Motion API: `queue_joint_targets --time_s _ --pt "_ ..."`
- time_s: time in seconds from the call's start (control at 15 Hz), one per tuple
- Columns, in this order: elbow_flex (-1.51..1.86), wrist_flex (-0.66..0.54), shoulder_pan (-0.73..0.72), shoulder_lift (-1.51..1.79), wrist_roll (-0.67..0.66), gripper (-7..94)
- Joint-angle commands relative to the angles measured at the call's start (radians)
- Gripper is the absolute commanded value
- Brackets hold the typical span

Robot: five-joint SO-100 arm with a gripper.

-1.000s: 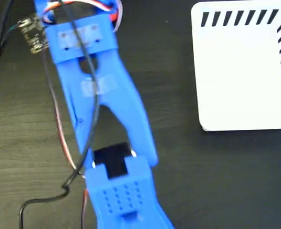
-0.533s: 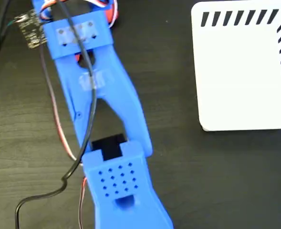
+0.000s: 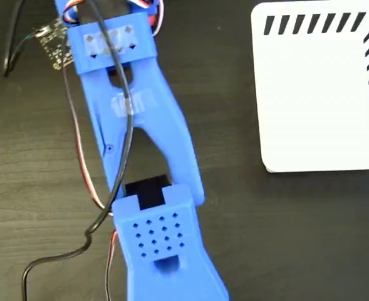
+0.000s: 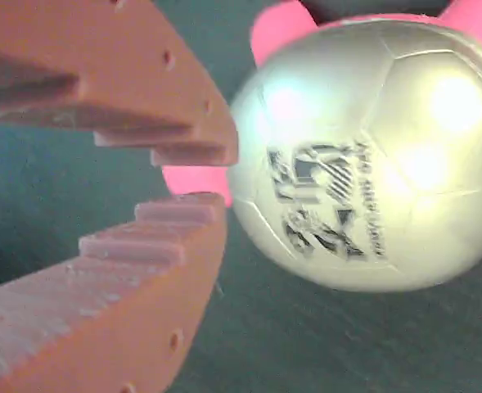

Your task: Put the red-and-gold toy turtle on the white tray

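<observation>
The red-and-gold toy turtle (image 4: 363, 155) fills the right of the wrist view: a shiny gold domed shell with a black printed mark, and pink-red limbs at its edges. My gripper (image 4: 212, 178) comes in from the left with its toothed jaws nearly together, pinching a pink-red foot at the shell's left side. In the fixed view the blue arm (image 3: 140, 125) stretches toward the top left and hides both turtle and fingers. The white tray (image 3: 316, 94), with black diagonal stripes along its edges, lies at the upper right, well apart from the arm.
A dark wooden table (image 3: 265, 232) carries everything. Black and red-white cables (image 3: 90, 226) trail along the arm's left side. A small circuit board (image 3: 54, 42) hangs by the wrist at the top left.
The arm's wrist end shifted up and left half a second ago, then came back to the right. The tray has not moved.
</observation>
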Motion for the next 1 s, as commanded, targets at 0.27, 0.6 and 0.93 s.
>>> queue_joint_targets --time_s 0.27,0.6,0.93 --pt "0.028 0.028 -0.011 0.067 -0.029 37" --pt "0.071 0.071 -0.008 0.072 -0.058 56" --pt "0.087 0.072 0.012 0.075 -0.114 68"
